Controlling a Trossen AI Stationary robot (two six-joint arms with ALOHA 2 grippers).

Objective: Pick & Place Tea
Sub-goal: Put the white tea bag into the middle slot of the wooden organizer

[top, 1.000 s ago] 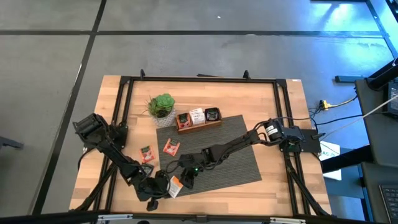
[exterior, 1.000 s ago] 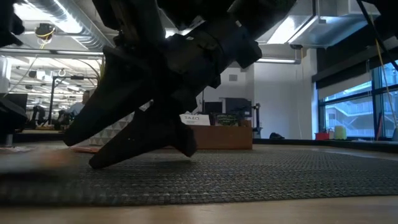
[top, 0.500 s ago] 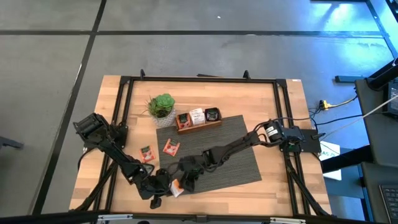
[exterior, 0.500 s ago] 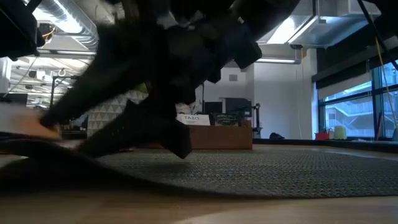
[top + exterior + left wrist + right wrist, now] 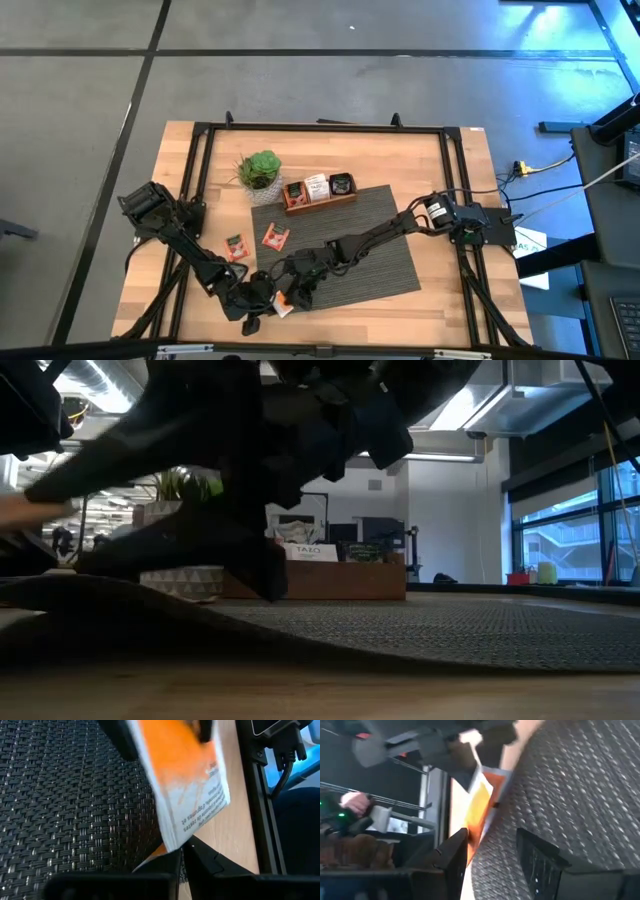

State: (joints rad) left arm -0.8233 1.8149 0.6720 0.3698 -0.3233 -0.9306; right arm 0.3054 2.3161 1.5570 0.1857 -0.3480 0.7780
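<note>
Tea bag (image 5: 187, 780), orange and white with print, is pinched by its edge in the closed left gripper (image 5: 268, 298) at the near left corner of the dark mat (image 5: 380, 250), where it hangs tilted over the mat's edge and the bare table (image 5: 460, 180). Directly beside it, the right gripper (image 5: 300, 288) stands with jaws apart and empty, facing the bag; in my judgement the two are close together for a handover or to steady the bag. Farther off lie two loose bags (image 5: 275, 237), then the wooden tray (image 5: 320, 190) and the plant (image 5: 260, 170). The left arm reaches low along the table's near edge; the right arm stretches diagonally across the mat.
</note>
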